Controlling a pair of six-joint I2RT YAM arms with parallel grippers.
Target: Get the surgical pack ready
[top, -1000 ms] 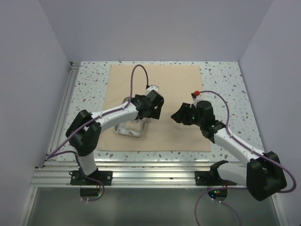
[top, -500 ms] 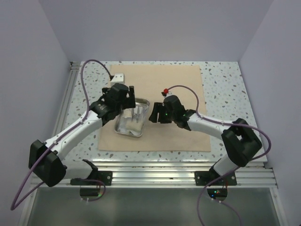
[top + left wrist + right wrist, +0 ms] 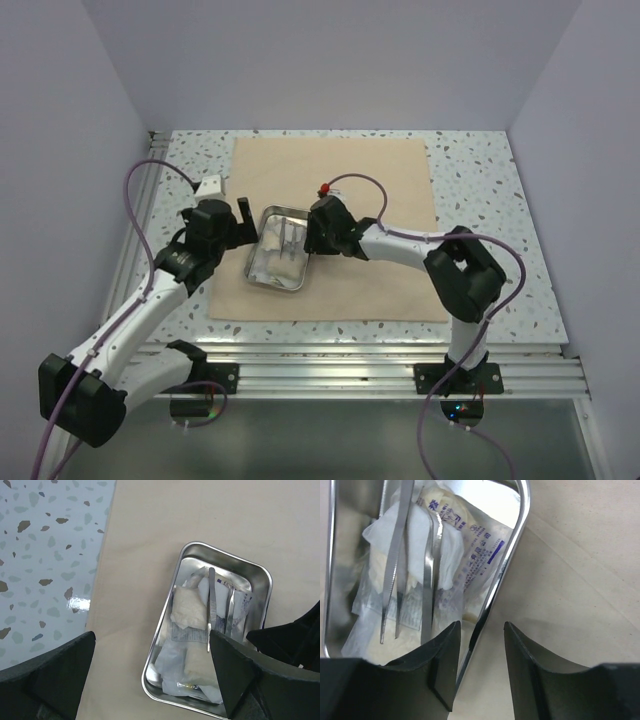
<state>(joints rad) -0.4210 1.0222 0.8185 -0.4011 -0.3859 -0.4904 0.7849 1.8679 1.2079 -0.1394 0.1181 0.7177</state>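
Having drawn back leftward, the left tool [image 3: 240,226] is hanging wide open and empty above the left edge of the flat, matte tan cloth [image 3: 370,180]. The shiny, round-cornered steel tray [image 3: 228,555] is sitting left of the cloth's centre, holding crinkly white packets [image 3: 187,615] and slim steel forceps [image 3: 211,610]. The right tool [image 3: 481,630], having swung in from the right, is straddling the tray's right rim, jaws half open and not visibly clamped, probably preparing to shift it.

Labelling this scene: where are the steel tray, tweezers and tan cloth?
Shiny rectangular steel tray [image 3: 232,560]: left wrist view, far wall.
Slim metal tweezers [image 3: 210,605]: left wrist view, shaft.
Flat tan cloth [image 3: 150,530]: left wrist view, bare area.
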